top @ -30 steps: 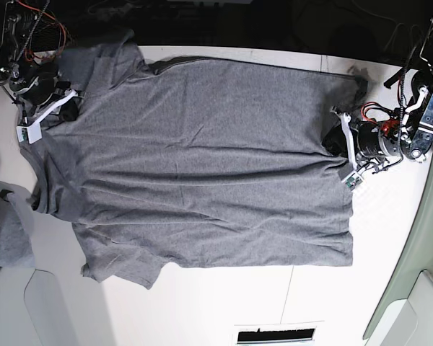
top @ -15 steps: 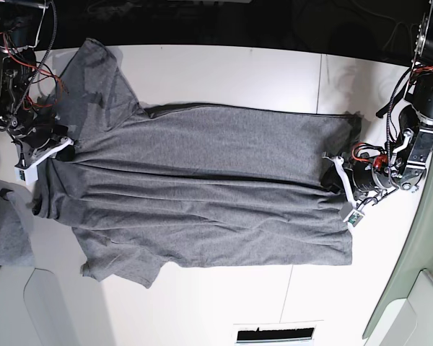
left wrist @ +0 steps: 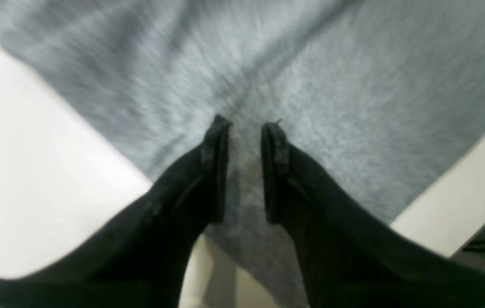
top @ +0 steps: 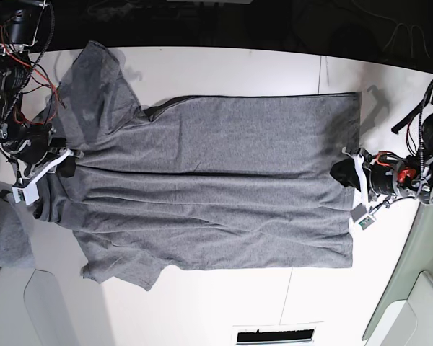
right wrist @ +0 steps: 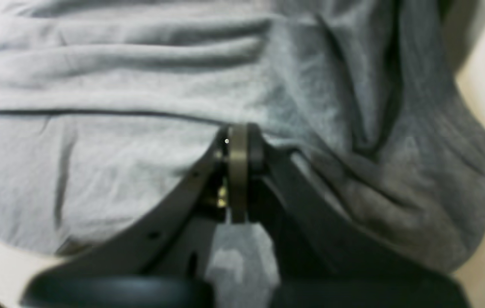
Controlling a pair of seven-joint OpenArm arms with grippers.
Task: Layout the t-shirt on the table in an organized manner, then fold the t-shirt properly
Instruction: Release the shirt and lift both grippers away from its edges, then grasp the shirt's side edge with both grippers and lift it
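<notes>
The heather-grey t-shirt [top: 216,180] lies spread flat on the white table [top: 224,72], hem to the right, collar and sleeves to the left. My left gripper [top: 344,175] is at the middle of the hem. In the left wrist view its black jaws [left wrist: 246,126] stand close together with shirt cloth [left wrist: 353,85] between them. My right gripper [top: 66,164] is at the collar end. In the right wrist view it [right wrist: 238,132] is shut on a pinch of wrinkled shirt fabric [right wrist: 97,171]. Long creases run across the shirt between the two grippers.
A smaller grey cloth bundle [top: 7,234] lies at the left edge. A thin dark seam [top: 322,72] crosses the table at the right. Pale bins stand at the front left [top: 58,310] and front right [top: 418,295]. A dark slot [top: 274,335] is at the front edge.
Both grippers moved toward the table's front with the shirt in them. The left gripper also moved outward, pulling the shirt taut. The shirt's far edge came forward on the table.
</notes>
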